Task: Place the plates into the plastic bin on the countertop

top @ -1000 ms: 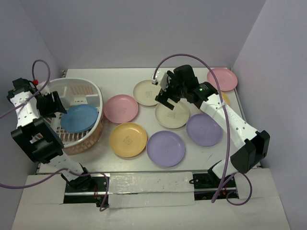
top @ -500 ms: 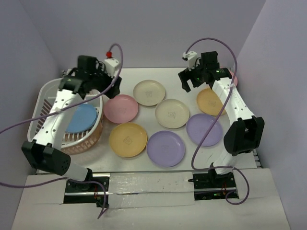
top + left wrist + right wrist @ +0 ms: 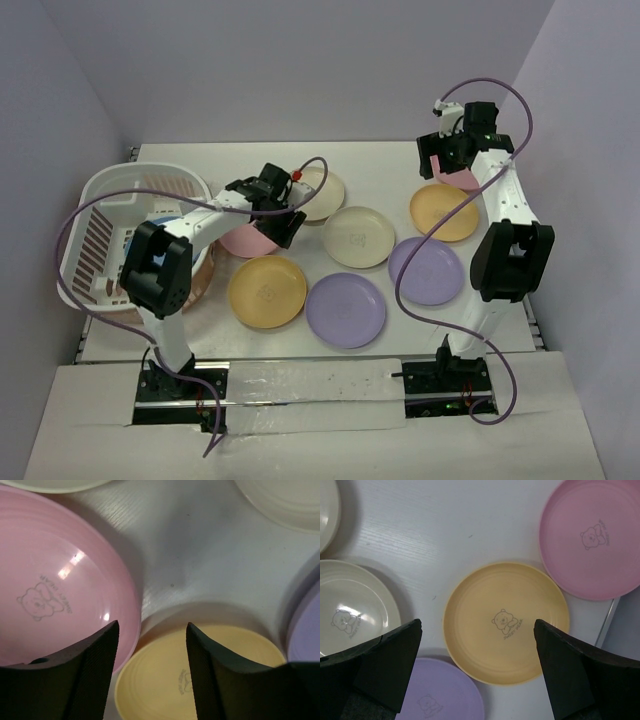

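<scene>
The left hand [image 3: 277,208] hangs left of centre in the top view, over the right edge of a pink plate [image 3: 245,238]. Its fingers [image 3: 75,680] are parted and grip nothing. In its wrist view the gap between them sits low over the spot where that plate's rim lies just beside a yellow plate [image 3: 200,680].

The right hand [image 3: 452,150] is at the upper right of the top view. Its fingers [image 3: 375,675] are spread wide and hold nothing. Its wrist view looks down on a second yellow plate [image 3: 506,622] at centre, a far pink plate [image 3: 592,540] at upper right, a cream plate [image 3: 350,615] at left and a lilac plate [image 3: 440,695] at the bottom edge.

The bin [image 3: 90,200] stands at the left of the top view on the worktop [image 3: 380,165]. A blue plate [image 3: 160,216] lies in it, mostly hidden by the left arm [image 3: 195,222]. Eight plates lie flat on the worktop outside the bin, spread from centre to upper right
</scene>
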Robot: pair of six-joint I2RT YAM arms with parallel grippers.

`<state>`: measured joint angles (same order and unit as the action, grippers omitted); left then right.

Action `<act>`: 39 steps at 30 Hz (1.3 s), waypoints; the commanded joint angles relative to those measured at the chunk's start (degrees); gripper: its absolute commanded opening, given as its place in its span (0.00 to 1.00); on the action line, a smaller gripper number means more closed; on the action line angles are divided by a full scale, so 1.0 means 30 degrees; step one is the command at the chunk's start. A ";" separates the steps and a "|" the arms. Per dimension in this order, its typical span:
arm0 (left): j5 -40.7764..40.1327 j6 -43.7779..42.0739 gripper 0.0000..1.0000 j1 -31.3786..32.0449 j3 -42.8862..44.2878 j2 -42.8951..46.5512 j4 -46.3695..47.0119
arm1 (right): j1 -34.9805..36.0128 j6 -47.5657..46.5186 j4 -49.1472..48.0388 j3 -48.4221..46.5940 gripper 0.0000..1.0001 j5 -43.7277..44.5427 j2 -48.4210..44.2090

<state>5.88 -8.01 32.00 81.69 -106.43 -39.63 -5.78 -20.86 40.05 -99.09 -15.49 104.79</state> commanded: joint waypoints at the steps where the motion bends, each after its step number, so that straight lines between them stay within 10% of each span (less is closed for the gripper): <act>1: -0.0977 0.1330 0.61 0.0192 0.0280 -0.1367 0.1842 | 0.0138 0.0108 -0.0618 -0.0801 1.00 0.0359 -0.0322; 22: -0.4240 0.1530 0.01 0.0554 0.1879 -0.1814 0.1082 | -0.0329 -0.0810 -0.1630 -0.0570 1.00 0.1265 0.0520; 34: -0.4504 0.0972 0.00 0.0584 0.9277 0.0682 -0.2924 | -0.0389 -0.0692 -0.1542 -0.1343 1.00 0.1174 0.1023; 39: -0.3015 0.1262 0.00 0.0437 0.7959 0.4032 -0.1383 | -0.0390 -0.0782 -0.1513 -0.1570 1.00 0.1119 0.1280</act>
<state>-6.71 -4.16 33.61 106.45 -104.72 -45.80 -6.42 -23.42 36.99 -100.77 -11.68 107.55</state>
